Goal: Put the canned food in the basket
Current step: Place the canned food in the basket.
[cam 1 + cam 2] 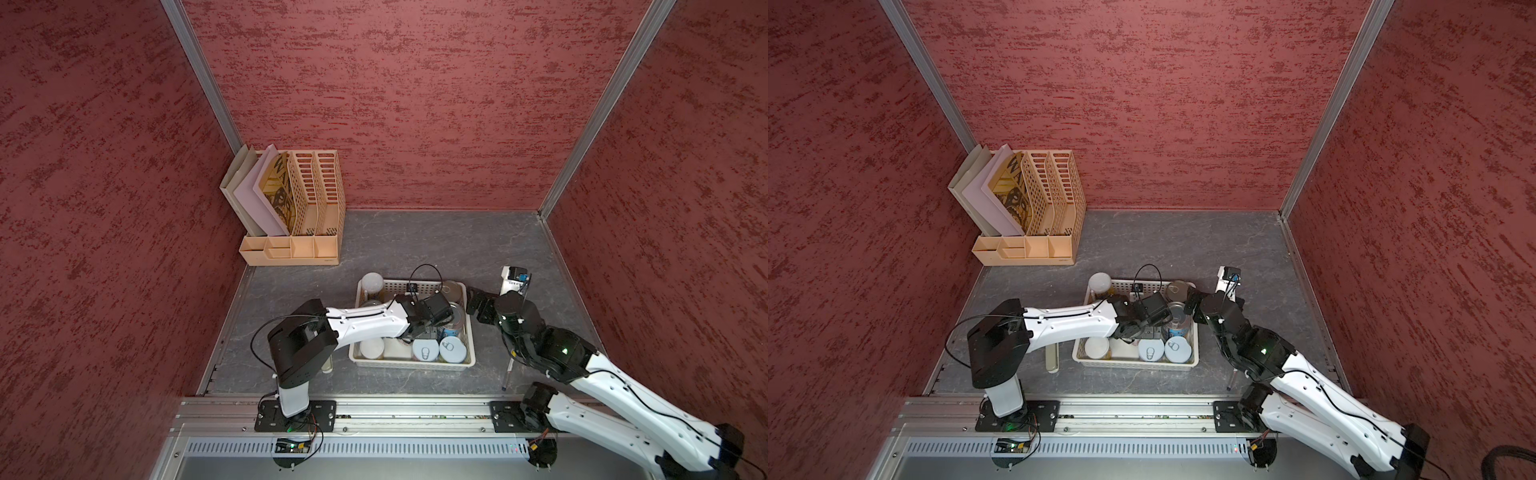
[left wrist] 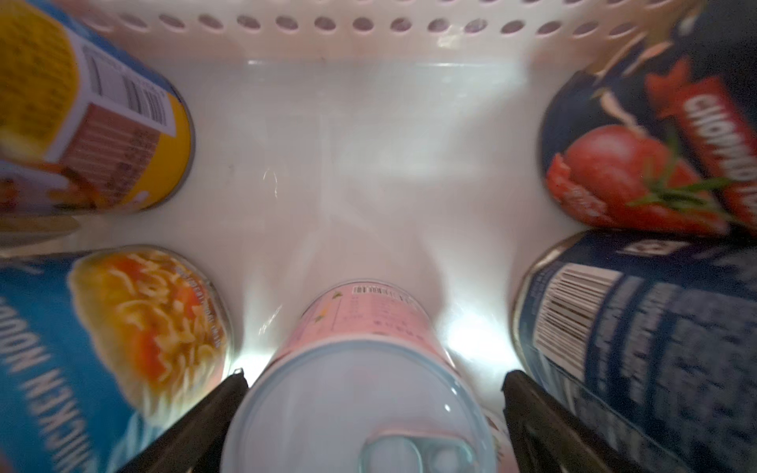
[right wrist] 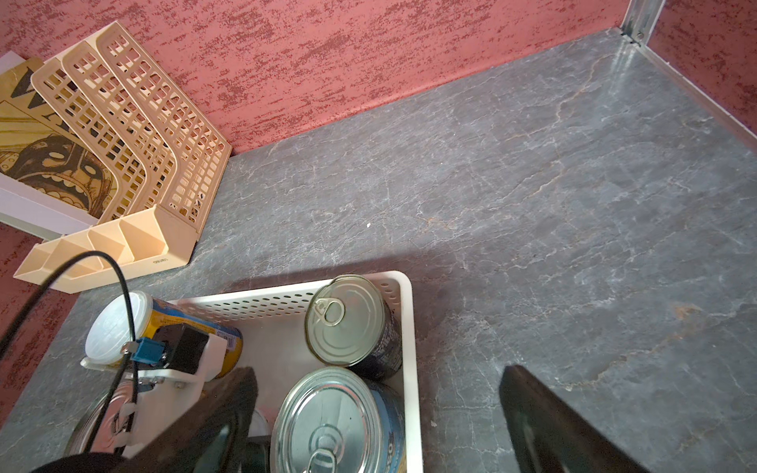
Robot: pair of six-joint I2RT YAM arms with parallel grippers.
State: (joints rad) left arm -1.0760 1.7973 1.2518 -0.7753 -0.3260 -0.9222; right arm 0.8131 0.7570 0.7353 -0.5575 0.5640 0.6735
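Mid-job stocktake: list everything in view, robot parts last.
white perforated plastic basket: one, white, table centre.
cylindrical food cans: at least seven, blue, yellow, dark labels, inside the basket.
tan slotted file organizer: one, tan, far left corner.
flat beige oblong case: one, beige, left of the basket, partly under the left arm.
thin pen-like stick: one, pale grey, right of the basket.
left hand: one, black, open, in the basket, straddling a pink pull-tab can.
right hand: one, black, open, above the basket's right edge.

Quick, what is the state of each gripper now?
Left gripper: open, astride the pink white-topped pull-tab can, not gripping it.
Right gripper: open, holding nothing.
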